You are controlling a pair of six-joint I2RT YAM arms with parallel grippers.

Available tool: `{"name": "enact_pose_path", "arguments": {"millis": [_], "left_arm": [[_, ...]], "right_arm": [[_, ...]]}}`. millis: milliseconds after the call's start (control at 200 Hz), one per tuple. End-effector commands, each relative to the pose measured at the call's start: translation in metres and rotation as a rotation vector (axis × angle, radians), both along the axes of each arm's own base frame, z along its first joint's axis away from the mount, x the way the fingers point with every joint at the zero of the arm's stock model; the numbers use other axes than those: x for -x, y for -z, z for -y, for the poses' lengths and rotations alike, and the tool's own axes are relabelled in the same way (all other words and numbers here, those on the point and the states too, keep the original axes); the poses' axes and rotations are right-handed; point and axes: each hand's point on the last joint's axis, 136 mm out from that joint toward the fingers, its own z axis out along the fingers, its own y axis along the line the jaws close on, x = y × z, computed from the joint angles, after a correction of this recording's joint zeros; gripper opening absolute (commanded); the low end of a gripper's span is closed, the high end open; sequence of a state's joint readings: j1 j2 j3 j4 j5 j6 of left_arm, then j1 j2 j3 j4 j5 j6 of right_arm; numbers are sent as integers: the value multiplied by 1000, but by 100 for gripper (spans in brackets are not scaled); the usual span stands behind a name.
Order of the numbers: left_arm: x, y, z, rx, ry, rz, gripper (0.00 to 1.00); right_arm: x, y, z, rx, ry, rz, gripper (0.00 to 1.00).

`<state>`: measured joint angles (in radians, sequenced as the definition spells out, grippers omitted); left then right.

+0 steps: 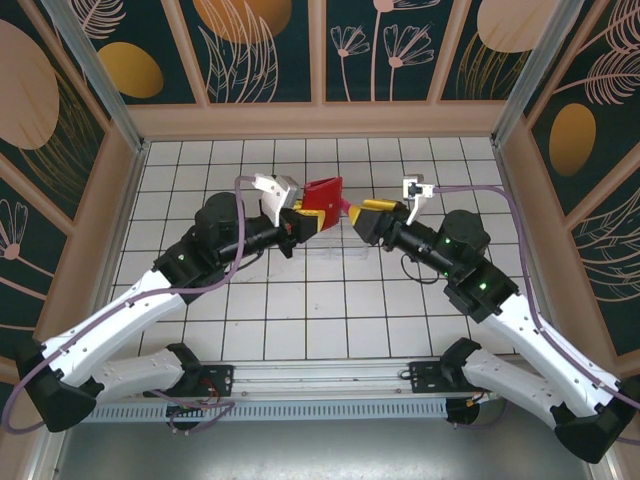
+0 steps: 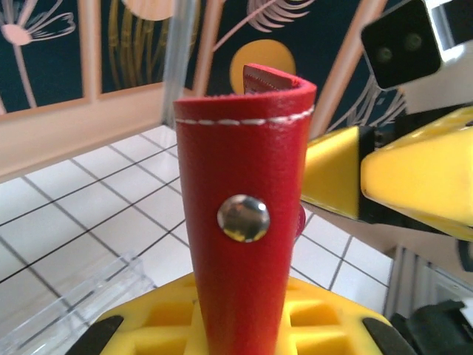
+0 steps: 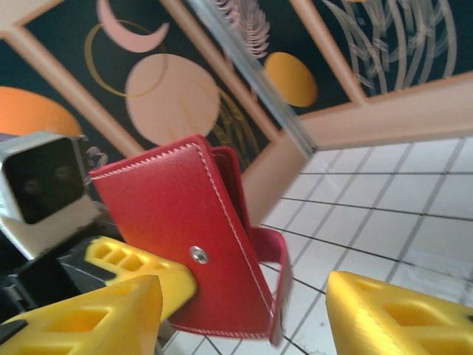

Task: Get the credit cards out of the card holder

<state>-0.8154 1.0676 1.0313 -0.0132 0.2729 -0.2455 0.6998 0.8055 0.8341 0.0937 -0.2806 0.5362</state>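
Left gripper [image 1: 303, 218] pinches the card holder [image 1: 325, 192] upright (presumably as anchor) for the spread-jawed right gripper [image 1: 357, 213] just beside it.

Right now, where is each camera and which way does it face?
Top external: above and behind the arms, looking down at the white tiled table; both arms, left gripper clamping a red folding card holder, right gripper open near it.
Left wrist: on the left arm, facing the card holder over its own yellow fingers; right gripper beyond.
Right wrist: on the right arm, facing the card holder between its spread fingers.
Shared: all three show the card holder.
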Motion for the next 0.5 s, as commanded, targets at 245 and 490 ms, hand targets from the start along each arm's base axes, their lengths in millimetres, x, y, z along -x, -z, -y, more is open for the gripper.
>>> {"name": "enact_pose_path", "arguments": {"millis": [245, 490], "left_arm": [[84, -66, -3, 246, 387, 185, 0], [120, -81, -11, 299, 552, 264, 0]], "right_arm": [[44, -28, -6, -50, -185, 261, 44], [102, -56, -4, -123, -398, 493, 43]]}}
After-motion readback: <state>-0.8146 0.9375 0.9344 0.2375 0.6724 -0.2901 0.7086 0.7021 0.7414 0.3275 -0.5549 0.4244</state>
